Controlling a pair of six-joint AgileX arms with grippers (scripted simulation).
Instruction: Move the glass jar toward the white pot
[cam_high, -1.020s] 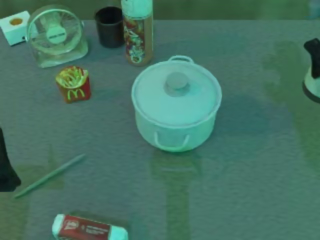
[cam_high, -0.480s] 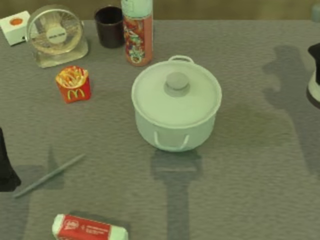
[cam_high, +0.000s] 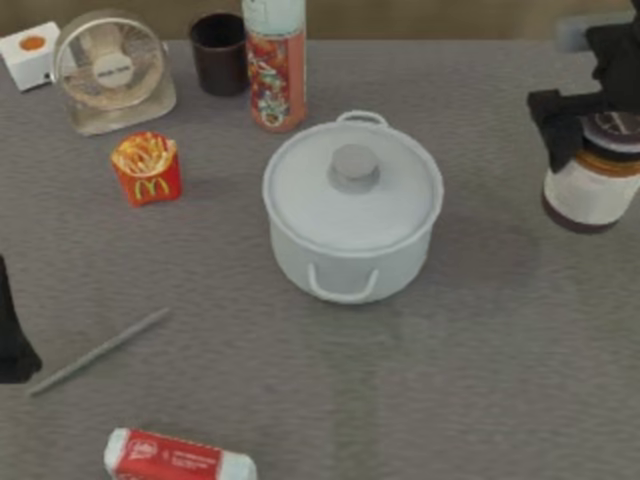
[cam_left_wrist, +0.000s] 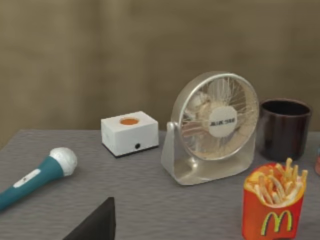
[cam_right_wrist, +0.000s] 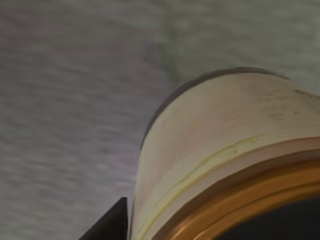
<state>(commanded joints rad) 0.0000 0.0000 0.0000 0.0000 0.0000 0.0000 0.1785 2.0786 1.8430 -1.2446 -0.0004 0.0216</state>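
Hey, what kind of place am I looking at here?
Probably a rendered tabletop test scene, not a real kitchen: a grey table holds mismatched props, a white pot, a desk fan and a fries carton.

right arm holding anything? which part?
The right end effector grips the jar at its lid end, at the table's right edge. The left arm sits parked at the left edge, holding nothing visible.
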